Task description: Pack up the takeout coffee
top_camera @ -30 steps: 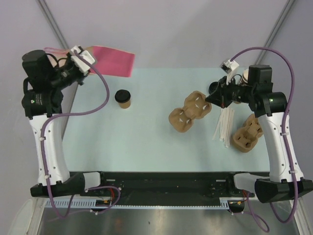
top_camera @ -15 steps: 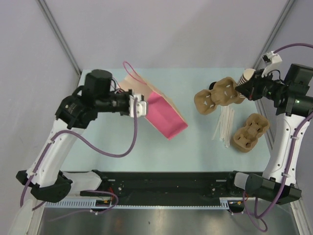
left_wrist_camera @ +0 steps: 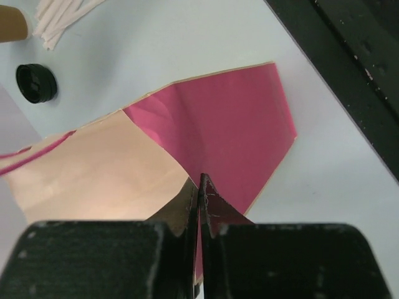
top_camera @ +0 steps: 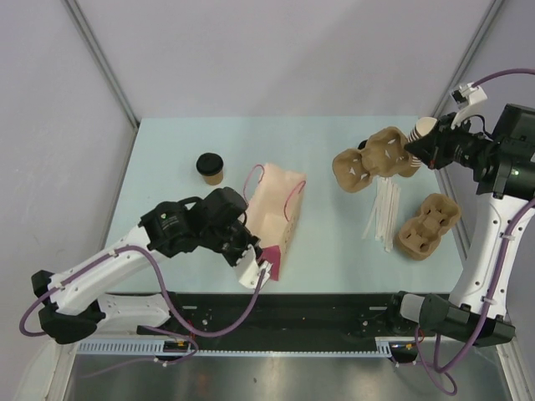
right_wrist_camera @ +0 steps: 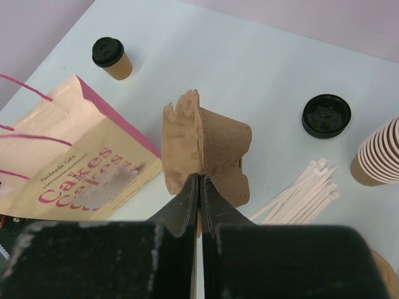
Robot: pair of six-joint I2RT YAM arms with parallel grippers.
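Note:
The takeout coffee [top_camera: 210, 167], a small tan cup with a black lid, stands upright at the back left of the table; it also shows in the right wrist view [right_wrist_camera: 111, 57]. My left gripper [top_camera: 266, 266] is shut on the top rim of a cream and pink paper bag [top_camera: 274, 213], which stands upright on the table; the wrist view shows the jaws [left_wrist_camera: 201, 187] pinching the pink fold [left_wrist_camera: 230, 124]. My right gripper [top_camera: 414, 149] is shut on a brown pulp cup carrier [top_camera: 372, 163] and holds it above the table at the back right; its jaws [right_wrist_camera: 199, 180] clamp the carrier's edge [right_wrist_camera: 206, 152].
A second pulp carrier [top_camera: 428, 225] lies at the right, beside several white straws [top_camera: 383, 213]. A stack of lidless tan cups [right_wrist_camera: 380, 156] and a loose black lid [right_wrist_camera: 326, 115] sit at the far right. A black rail [top_camera: 284, 313] runs along the near edge.
My left arm has swung toward the near edge with the bag, which now stands upright. The coffee cup is in view again. My right arm has moved up and to the right.

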